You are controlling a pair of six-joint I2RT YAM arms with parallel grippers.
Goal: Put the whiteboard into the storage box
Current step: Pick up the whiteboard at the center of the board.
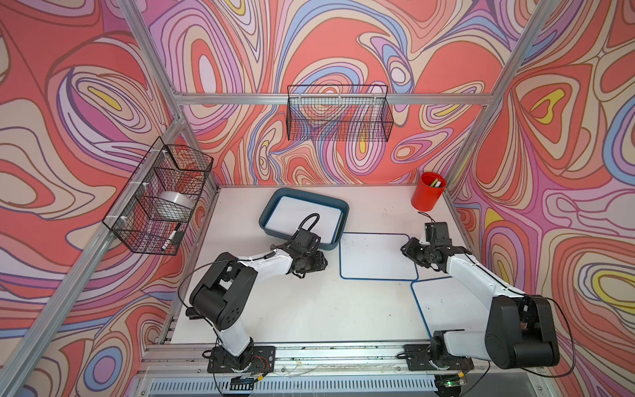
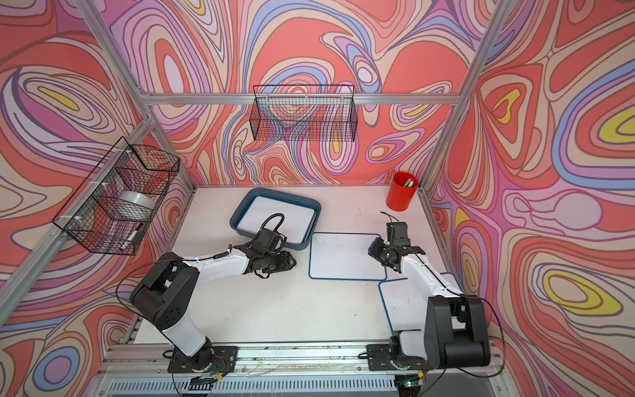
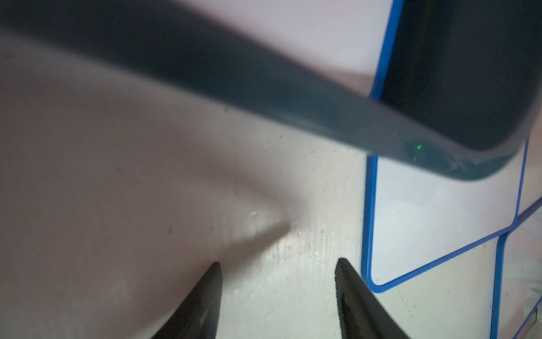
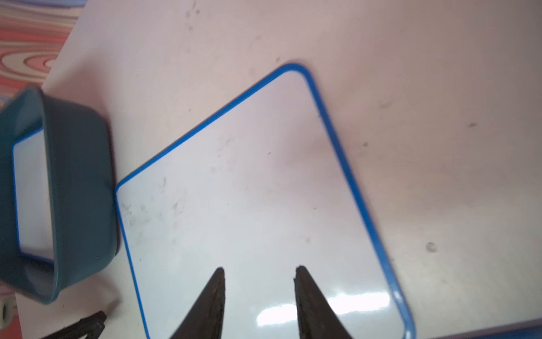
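The storage box sits on the tabletop with 1 whiteboard flat inside. A 2nd whiteboard lies just beside the box, and a 3rd whiteboard lies nearer the front. The left tool hangs partly open and empty by the box's near wall. The right tool, also partly open, holds nothing above the 2nd whiteboard.

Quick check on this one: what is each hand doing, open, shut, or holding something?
Left hand: open, holding nothing, near the storage box.
Right hand: open, holding nothing, over a whiteboard.
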